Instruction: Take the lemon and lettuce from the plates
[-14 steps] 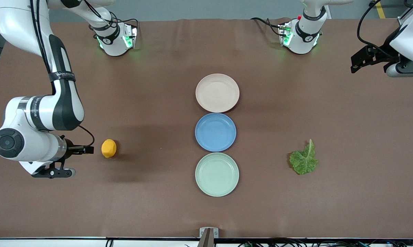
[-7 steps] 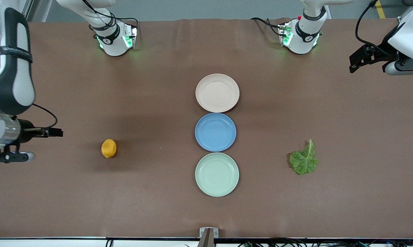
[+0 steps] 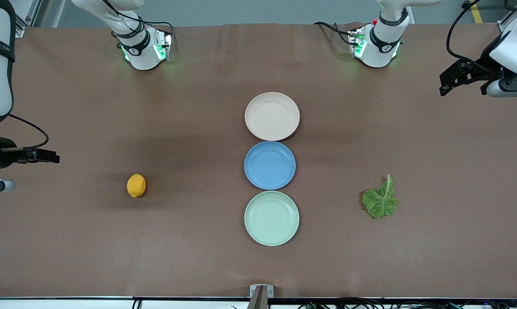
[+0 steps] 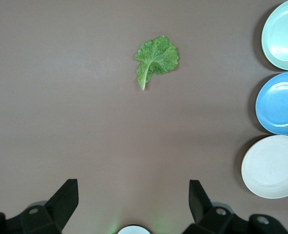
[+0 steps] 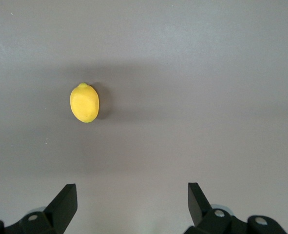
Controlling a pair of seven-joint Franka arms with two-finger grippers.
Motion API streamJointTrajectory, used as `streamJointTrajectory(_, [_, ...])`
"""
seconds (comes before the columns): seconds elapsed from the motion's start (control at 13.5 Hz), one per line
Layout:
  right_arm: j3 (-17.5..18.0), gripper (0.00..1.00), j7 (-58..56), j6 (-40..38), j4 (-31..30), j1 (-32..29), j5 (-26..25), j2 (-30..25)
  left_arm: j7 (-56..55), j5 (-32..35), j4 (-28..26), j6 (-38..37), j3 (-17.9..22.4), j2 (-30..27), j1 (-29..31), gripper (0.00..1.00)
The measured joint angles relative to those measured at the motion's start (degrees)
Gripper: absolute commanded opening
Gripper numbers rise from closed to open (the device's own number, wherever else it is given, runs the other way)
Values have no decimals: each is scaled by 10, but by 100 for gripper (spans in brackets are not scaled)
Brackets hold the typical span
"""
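The lemon [image 3: 136, 185] lies on the bare brown table toward the right arm's end; it also shows in the right wrist view [image 5: 84, 102]. The lettuce [image 3: 381, 201] lies on the table toward the left arm's end; the left wrist view [image 4: 156, 58] shows it too. The beige-pink plate [image 3: 272, 116] and the mint plate [image 3: 271, 218] are empty. My right gripper [image 3: 52, 156] [image 5: 132, 192] is open and empty, up over the table at the right arm's end, apart from the lemon. My left gripper [image 3: 445, 86] is open and empty, up over the left arm's end [image 4: 133, 192].
A blue plate [image 3: 269, 165], also empty, sits between the two task plates in a row down the table's middle. The arm bases [image 3: 144, 49] [image 3: 376, 45] stand at the edge farthest from the front camera. Cables run along the nearest edge.
My right gripper has drawn back from right beside the lemon toward the right arm's end of the table, leaving the lemon in place. My left gripper has barely shifted.
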Motion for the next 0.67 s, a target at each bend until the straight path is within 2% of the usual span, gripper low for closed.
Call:
streamJointTrajectory(0.37, [6, 100, 0, -25, -1, 6, 9, -16, 0, 0, -6, 2, 0, 1, 0, 100])
streamJointTrajectory(0.67, [7, 100, 0, 4, -74, 8, 9, -91, 0, 0, -8, 12, 0, 5, 0, 100])
